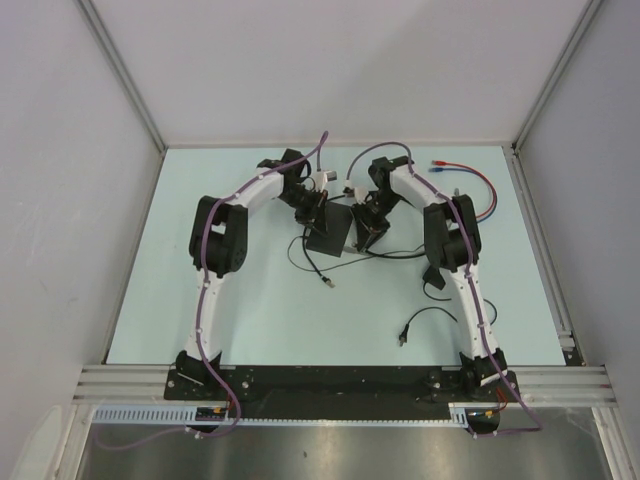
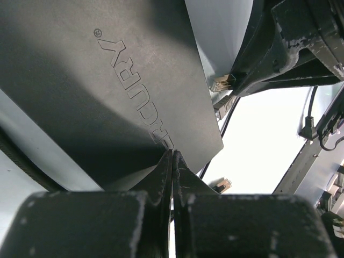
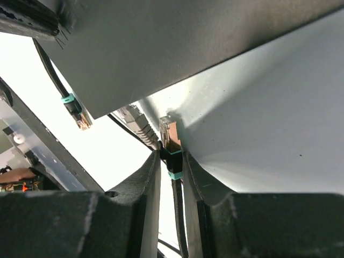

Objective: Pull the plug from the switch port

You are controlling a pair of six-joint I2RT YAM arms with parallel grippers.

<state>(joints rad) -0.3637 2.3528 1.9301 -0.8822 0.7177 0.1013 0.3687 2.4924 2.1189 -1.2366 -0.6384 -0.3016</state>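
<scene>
The switch is a flat matte-black box in the middle of the table. It fills the left wrist view and the top of the right wrist view. My left gripper is shut, and its tips press on the switch's top near a corner. My right gripper is shut on a black plug with teal bands. The plug's clear tip is bare and sits just off the switch's edge; it also shows in the left wrist view. A grey-booted plug lies at the switch's edge beside it.
A loose black cable ends in a plug in front of the switch. Another black lead lies near the right arm. Red and blue cables curl at the back right. A second teal-banded plug lies to the left.
</scene>
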